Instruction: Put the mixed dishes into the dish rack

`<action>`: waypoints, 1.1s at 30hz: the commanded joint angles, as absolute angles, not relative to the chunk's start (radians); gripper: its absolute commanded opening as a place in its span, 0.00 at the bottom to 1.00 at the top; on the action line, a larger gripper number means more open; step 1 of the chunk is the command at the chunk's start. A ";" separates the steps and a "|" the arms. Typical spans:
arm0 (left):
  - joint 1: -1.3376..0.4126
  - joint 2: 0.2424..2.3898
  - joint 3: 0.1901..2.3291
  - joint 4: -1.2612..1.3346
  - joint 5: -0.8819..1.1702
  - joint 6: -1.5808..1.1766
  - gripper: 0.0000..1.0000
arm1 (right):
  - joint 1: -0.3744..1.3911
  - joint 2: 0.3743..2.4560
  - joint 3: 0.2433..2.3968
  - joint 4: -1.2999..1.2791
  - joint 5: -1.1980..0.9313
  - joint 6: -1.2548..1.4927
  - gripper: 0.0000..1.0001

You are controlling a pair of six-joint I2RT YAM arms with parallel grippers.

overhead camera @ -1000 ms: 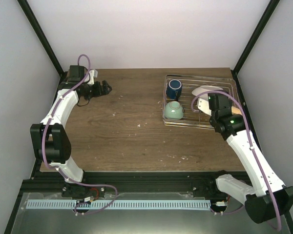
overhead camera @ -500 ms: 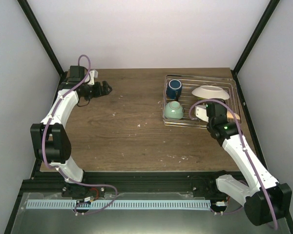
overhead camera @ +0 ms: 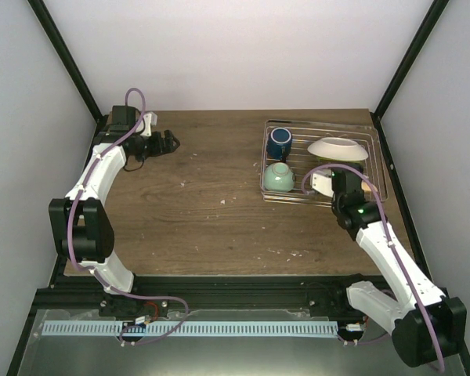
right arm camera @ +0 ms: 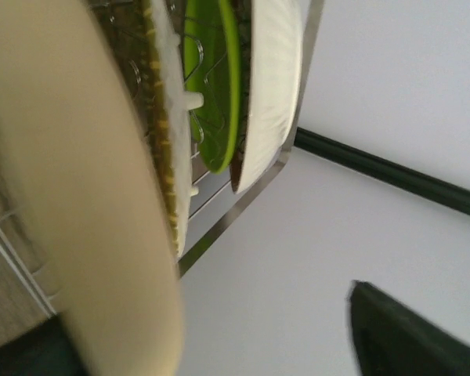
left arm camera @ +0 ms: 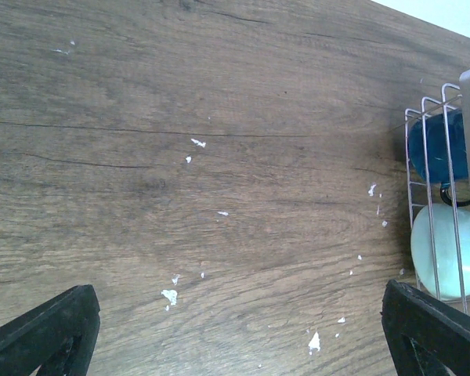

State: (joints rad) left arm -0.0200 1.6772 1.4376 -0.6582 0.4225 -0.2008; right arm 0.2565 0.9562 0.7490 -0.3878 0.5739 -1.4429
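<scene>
The right gripper (overhead camera: 323,182) is seen with fingers spread, clasping nothing, at the near side of the dish rack (overhead camera: 321,121). Just beside one finger a cream-backed plate (right arm camera: 63,196) is stood on edge, then a green plate (right arm camera: 211,86) and a white plate (right arm camera: 274,78). The left gripper (overhead camera: 171,142) is held open, well apart.

You're looking at rack (overhead camera: 321,124) sitting far right on table (overhead camera: 211,211): mug (overhead camera: 280,143) resting behind bowl (overhead camera: 278,178) in left half, plates (overhead camera: 338,148) standing right.
</scene>
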 commanded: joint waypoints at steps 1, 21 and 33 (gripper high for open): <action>-0.019 1.690 1.437 -0.643 0.419 -0.187 1.00 | 0.251 0.925 0.778 -0.367 0.532 -1.435 0.94; -0.022 1.672 1.414 -0.662 0.373 -0.189 1.00 | 0.369 1.105 0.971 -0.666 0.254 -1.115 1.00; -0.044 1.716 1.458 -0.657 0.343 -0.181 1.00 | 0.381 1.332 1.218 -0.384 0.003 -0.738 1.00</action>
State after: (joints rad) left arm -0.0288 1.6981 1.4303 -0.6666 0.3752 -0.1974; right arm 0.3687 1.2388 1.0599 -0.5220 0.1585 -0.9829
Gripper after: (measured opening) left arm 0.997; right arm 0.999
